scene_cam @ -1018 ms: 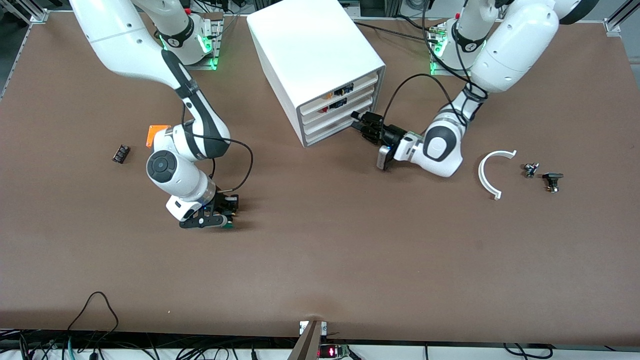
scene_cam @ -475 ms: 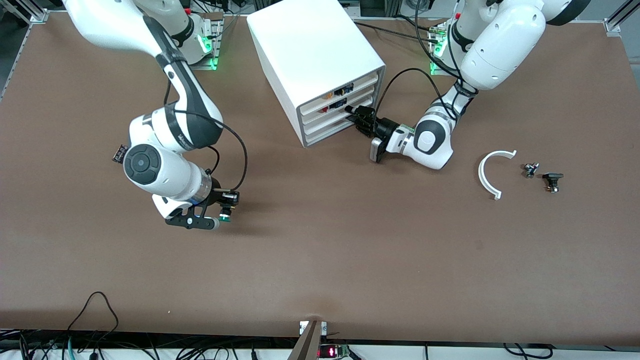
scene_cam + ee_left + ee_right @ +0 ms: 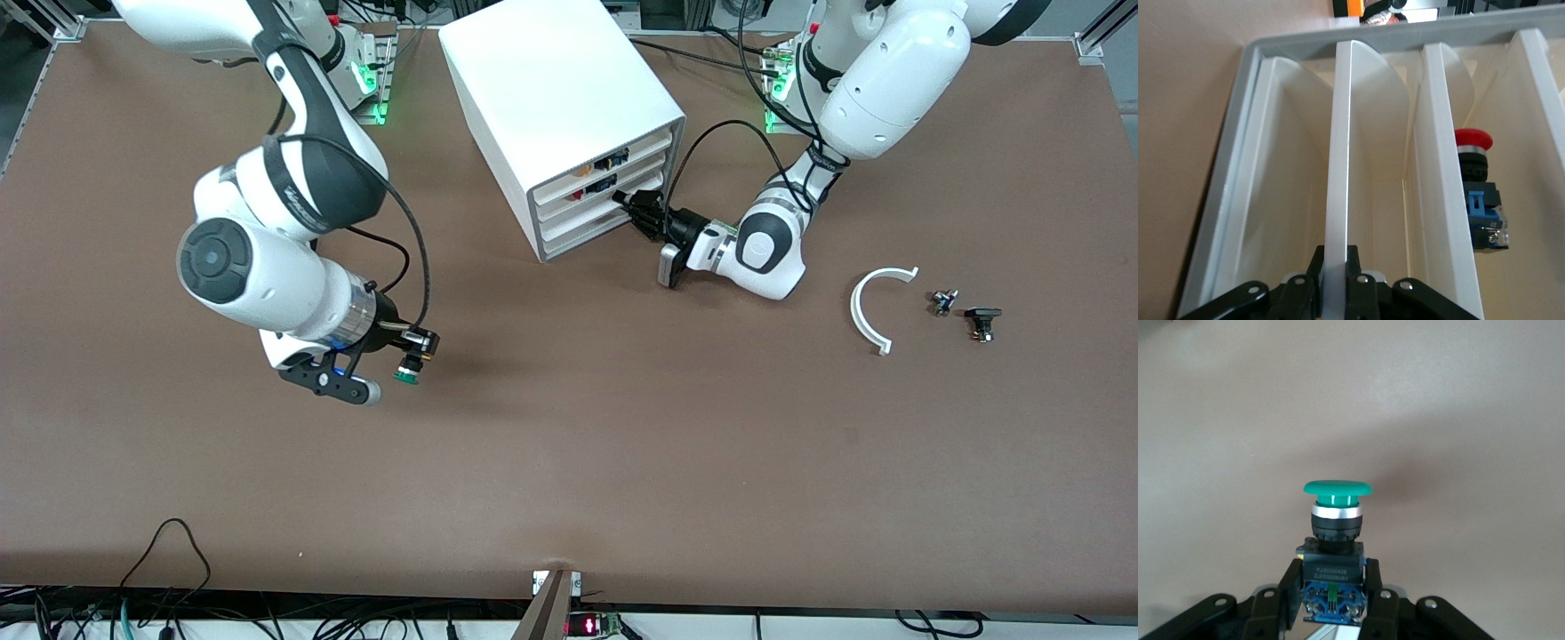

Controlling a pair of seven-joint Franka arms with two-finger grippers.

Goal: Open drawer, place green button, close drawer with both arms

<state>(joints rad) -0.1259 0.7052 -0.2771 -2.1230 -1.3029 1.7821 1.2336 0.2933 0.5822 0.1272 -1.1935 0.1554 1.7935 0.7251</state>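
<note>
The right end effector (image 3: 397, 358), clamped on the button (image 3: 408, 377), has risen off the mid-worktop, while the left end effector (image 3: 642, 213) has pinched the still-closed drawer (image 3: 597, 218) front near the worktop's top edge, ready to pull.

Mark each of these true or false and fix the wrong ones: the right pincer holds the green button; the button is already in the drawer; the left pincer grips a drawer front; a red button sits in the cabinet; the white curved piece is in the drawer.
1. The right pincer holds the green button. True.
2. The button is already in the drawer. False: it is held up over bare table.
3. The left pincer grips a drawer front. True.
4. A red button sits in the cabinet. True.
5. The white curved piece is in the drawer. False: it lies on the table.
</note>
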